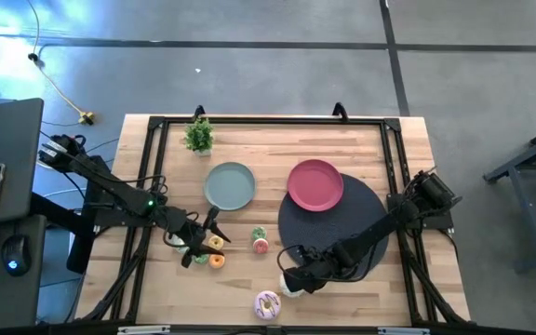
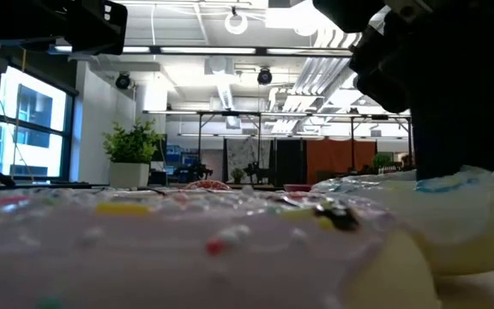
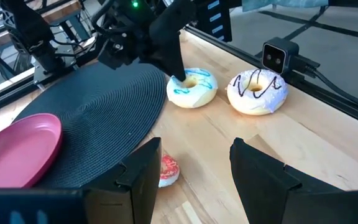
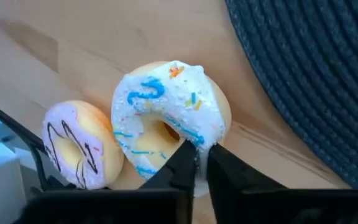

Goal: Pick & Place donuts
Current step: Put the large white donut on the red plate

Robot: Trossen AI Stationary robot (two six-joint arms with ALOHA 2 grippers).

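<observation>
My right gripper pinches the white-iced blue-sprinkled toy donut's rim, apparently still on the wooden table. Left gripper open, empty. Both plastic plates empty, so nothing placed.

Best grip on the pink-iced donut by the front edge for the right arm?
Pinch one side of the pink-iced donut ring from above, one finger in its hole: it lies flat, hole up. Take the side away from the white-iced donut beside it.

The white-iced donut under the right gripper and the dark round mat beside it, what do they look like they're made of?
White-iced donut: probably soft foam or rubber, matte tan body, painted sprinkles. Dark round mat: looks woven, with fine concentric ribs, maybe plastic fibre.
</observation>
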